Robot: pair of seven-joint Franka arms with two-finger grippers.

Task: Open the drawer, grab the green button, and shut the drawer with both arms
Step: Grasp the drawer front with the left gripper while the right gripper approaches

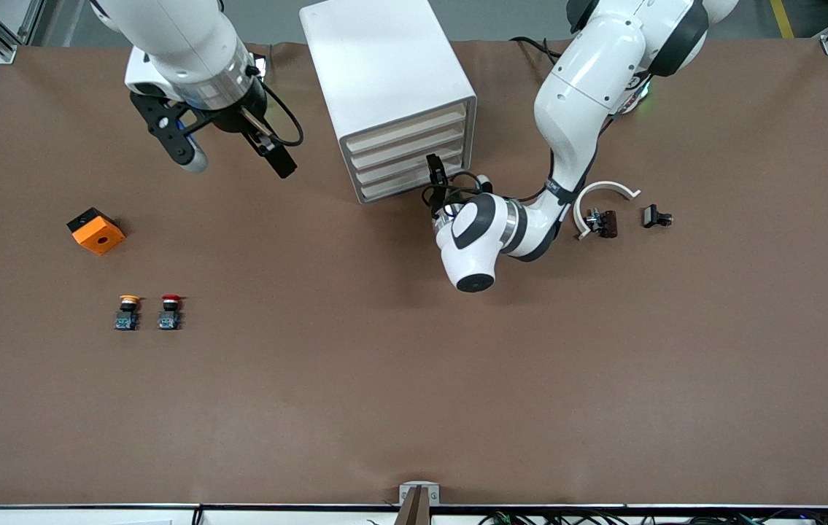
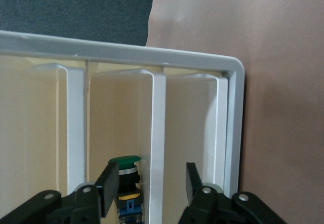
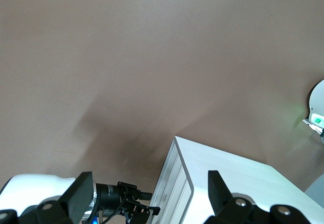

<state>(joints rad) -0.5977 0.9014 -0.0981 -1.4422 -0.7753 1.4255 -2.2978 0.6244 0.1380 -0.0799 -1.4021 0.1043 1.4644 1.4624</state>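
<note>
I see my left gripper (image 2: 148, 186) at the drawer cabinet (image 1: 384, 87), fingers parted astride a divider, the green button (image 2: 125, 181) against one finger, ungripped. My right gripper (image 1: 227, 149) waits wide open.

The left gripper (image 2: 149, 188) is at the front of the white drawer box (image 1: 384, 80). A thin white wall (image 2: 158, 148) stands between its jaws, right beside the green button (image 2: 125, 176). Wide bare bench (image 1: 414, 379) lies nearer the camera.
</note>
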